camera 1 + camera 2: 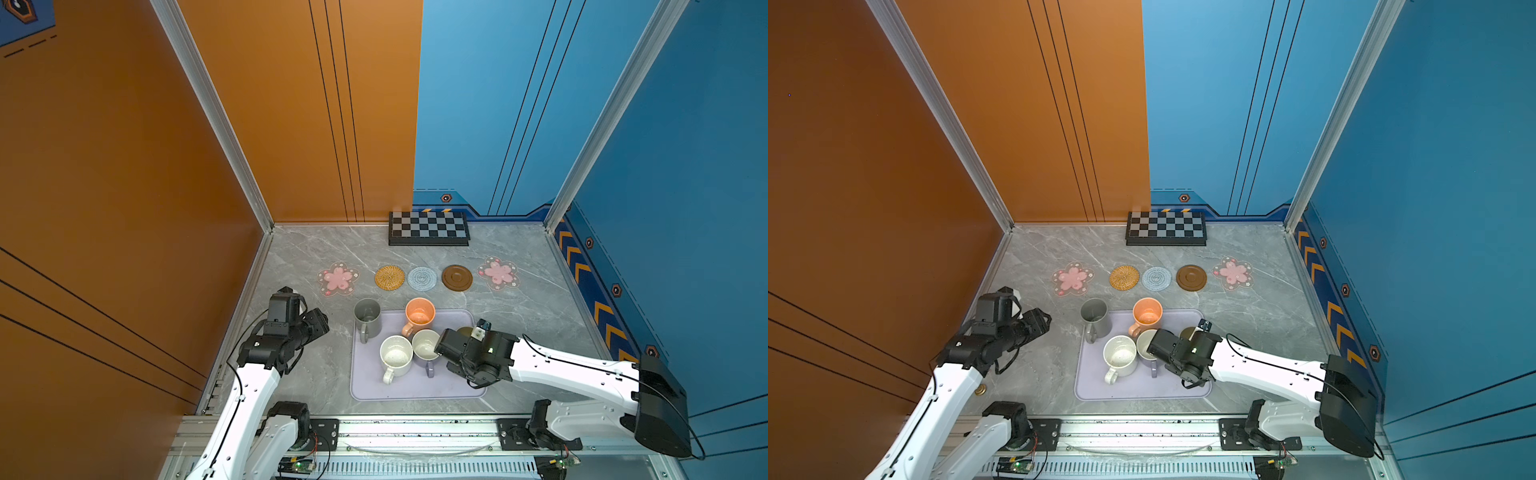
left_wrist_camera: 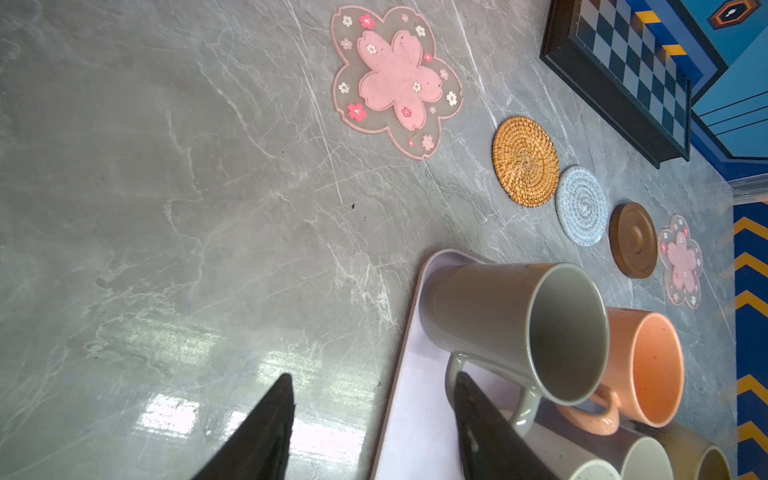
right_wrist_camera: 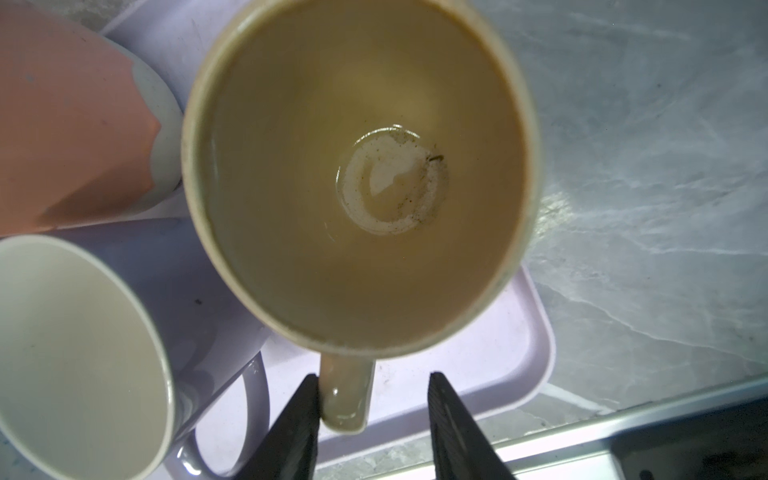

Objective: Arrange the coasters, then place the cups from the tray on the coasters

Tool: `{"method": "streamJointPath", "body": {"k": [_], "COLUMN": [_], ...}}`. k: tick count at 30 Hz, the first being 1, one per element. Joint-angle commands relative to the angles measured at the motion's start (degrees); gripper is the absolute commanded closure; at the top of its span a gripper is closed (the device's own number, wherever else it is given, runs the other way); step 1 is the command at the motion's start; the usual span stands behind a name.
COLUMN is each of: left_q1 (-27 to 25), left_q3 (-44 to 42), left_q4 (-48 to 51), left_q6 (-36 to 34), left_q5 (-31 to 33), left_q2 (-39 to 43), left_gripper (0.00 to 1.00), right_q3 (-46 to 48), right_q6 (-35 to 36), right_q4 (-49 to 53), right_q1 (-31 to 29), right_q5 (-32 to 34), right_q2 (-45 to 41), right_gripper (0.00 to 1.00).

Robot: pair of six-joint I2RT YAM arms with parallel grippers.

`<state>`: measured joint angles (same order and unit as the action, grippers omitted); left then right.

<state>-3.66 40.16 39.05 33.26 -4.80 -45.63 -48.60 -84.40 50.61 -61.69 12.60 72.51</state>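
Five flat coasters (image 1: 422,278) are lying arranged beyond the pale lavender rectangular tray (image 1: 415,388). We are hovering our left hand (image 2: 372,376), apart, by its tall grey mug (image 2: 478,307); our right hand (image 3: 371,375), unclamped, is straddling the handle (image 3: 347,390) of the squat beige mug (image 3: 361,174) there: next, probably, squeeze and lift.

Five cups (image 1: 396,353) stand on the tray (image 1: 415,390), one at its far-left corner. Behind the tray, five coasters (image 1: 422,278) lie in a row; farther behind, the checkerboard (image 1: 429,227) sits by the wall (image 1: 457,124).
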Motion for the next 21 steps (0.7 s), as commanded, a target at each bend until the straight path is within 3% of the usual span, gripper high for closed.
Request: {"method": "streamJointPath", "body": {"k": [1, 10, 21], "left_q1": [0.4, 0.32, 0.05], "left_q3": [-0.8, -1.04, -1.49], "left_q4": [1.05, 1.07, 1.02], "left_q6": [-1.26, -1.18, -1.17], "left_q5": [-1.01, -1.13, -0.85], "left_q2": [-0.24, -0.26, -0.33], "left_gripper": [0.38, 0.37, 0.37], "right_q3": [0.62, 0.3, -2.7], "right_q6": [6.84, 16.25, 20.22], "right_q4": [2.65, 3.36, 3.27], "right_q1": [0.5, 1.32, 0.24], "right_q5": [0.71, -0.07, 0.92], "right_q2": [-0.95, 0.44, 6.9], "right_gripper": [0.59, 0.6, 0.61]}}
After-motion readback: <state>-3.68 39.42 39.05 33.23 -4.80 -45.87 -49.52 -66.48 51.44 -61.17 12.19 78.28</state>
